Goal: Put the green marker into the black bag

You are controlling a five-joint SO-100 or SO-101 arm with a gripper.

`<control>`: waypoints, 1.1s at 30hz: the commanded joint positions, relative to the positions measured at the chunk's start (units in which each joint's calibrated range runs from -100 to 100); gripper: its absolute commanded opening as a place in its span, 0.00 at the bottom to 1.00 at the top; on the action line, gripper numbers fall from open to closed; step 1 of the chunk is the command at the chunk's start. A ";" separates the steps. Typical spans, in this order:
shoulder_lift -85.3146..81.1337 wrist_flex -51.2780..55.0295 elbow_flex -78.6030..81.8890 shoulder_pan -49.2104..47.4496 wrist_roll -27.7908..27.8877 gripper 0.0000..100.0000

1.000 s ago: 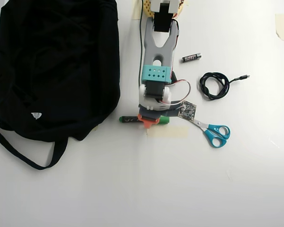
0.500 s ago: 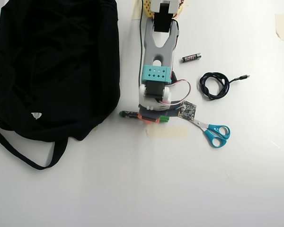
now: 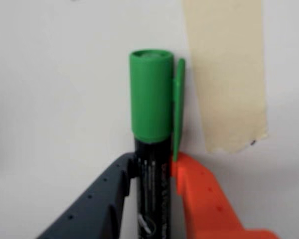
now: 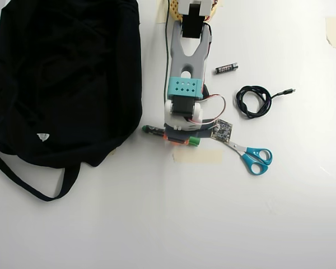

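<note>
The green marker [image 3: 151,124] has a bright green cap and a dark barrel with white markings. In the wrist view it stands between my gripper [image 3: 154,167], whose dark grey finger [image 3: 107,194] presses its left side and orange finger [image 3: 199,194] its right side. The gripper is shut on the marker's barrel. In the overhead view the marker [image 4: 154,130] lies across under my gripper [image 4: 179,136], green cap [image 4: 194,141] to the right. The black bag [image 4: 61,78] fills the upper left, with its strap [image 4: 22,179] and white tag [image 4: 43,136]; its edge is just left of the marker.
A strip of beige tape [image 4: 197,155] lies just below the gripper, also seen in the wrist view [image 3: 229,74]. Blue-handled scissors [image 4: 252,155], a coiled black cable [image 4: 255,101] and a small black battery [image 4: 226,68] lie to the right of the arm [image 4: 186,73].
</note>
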 commanded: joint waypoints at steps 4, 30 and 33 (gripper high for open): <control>-0.72 0.63 -1.91 0.13 -0.13 0.02; -1.80 14.84 -16.82 -1.59 -1.23 0.02; -1.80 15.44 -17.63 -2.11 -1.23 0.02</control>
